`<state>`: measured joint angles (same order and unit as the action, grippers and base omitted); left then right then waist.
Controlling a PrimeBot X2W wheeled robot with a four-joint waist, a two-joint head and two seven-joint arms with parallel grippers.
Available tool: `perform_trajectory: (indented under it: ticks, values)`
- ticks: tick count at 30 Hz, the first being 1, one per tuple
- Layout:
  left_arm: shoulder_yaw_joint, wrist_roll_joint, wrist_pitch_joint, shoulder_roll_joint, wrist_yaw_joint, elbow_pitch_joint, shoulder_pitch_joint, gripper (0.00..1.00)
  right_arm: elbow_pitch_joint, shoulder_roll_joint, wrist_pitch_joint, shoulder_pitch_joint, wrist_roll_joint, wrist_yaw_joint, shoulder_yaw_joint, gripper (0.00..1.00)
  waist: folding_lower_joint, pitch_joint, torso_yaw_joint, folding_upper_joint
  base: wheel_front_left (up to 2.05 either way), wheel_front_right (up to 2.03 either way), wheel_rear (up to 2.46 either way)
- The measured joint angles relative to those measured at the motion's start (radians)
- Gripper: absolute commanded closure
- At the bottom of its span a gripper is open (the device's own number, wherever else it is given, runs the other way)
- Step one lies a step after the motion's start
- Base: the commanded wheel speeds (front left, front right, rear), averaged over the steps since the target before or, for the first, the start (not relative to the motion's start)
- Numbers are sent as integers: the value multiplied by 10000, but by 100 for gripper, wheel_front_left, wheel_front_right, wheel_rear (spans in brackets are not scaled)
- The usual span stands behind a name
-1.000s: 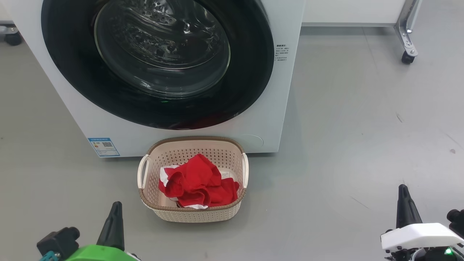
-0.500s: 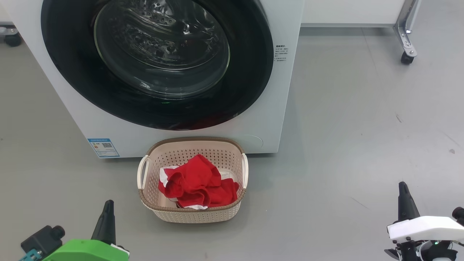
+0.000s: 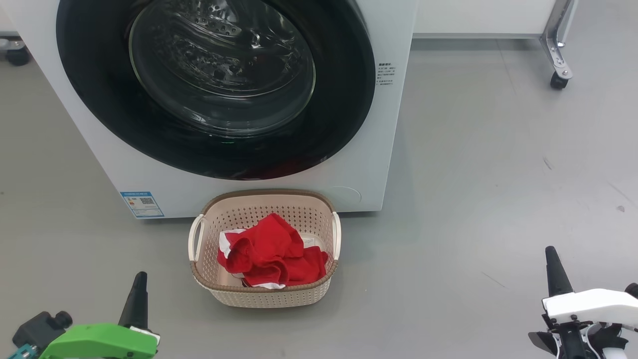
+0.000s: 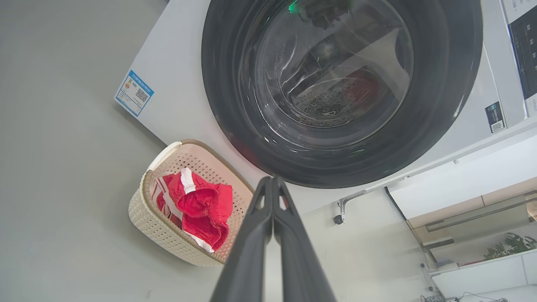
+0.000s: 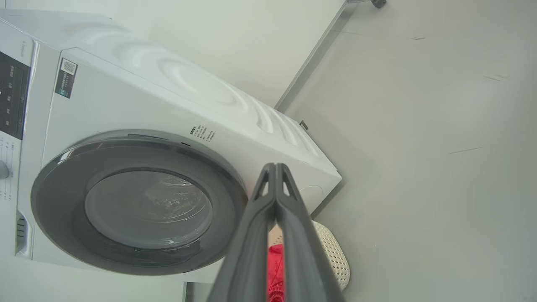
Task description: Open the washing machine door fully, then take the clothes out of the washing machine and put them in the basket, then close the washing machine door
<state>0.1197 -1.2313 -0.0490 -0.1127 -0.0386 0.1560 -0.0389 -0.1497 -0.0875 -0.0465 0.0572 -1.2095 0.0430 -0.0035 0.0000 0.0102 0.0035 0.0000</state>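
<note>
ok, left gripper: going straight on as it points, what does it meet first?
Probably the washing machine door, at its lower black rim: the left gripper lines up with it, the basket off to one side. Depth unclear.

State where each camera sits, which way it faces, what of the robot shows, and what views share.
Head view: on the head, facing forward and down at the washing machine, basket and clothes; left gripper lower left, right gripper lower right.
Left wrist view: on that wrist, along its shut fingers toward the washing machine door and basket.
Right wrist view: on that wrist, along its shut fingers at the machine's front and side.
Shared: all show door and basket.
</note>
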Motion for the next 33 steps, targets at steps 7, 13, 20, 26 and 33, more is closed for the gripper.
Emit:
perform_trajectory:
  ticks: [7, 13, 20, 26, 33]
  values:
    - [-188, -756, 142, 12, -115, 157, 173, 100, -190, -4, 151, -184, -830, 98, -88, 100, 0, -12, -6, 0, 0, 0, 0]
    - [-351, -1557, 305, 19, -209, 318, 253, 100, -362, -8, 290, -359, -1639, 230, -161, 100, 0, -23, -13, 0, 0, 0, 0]
    - [-558, -2512, 476, 31, -391, 506, 418, 100, -577, -13, 485, -548, -2592, 380, -242, 100, 0, -37, -20, 0, 0, 0, 0]
    - [-731, -3262, 577, 56, -527, 658, 553, 100, -775, -15, 604, -725, -3404, 500, -301, 100, 0, -48, -27, 0, 0, 0, 0]
    - [-930, -4259, 756, 65, -686, 853, 664, 100, -978, -23, 782, -940, -4353, 623, -403, 100, 0, -61, -34, 0, 0, 0, 0]
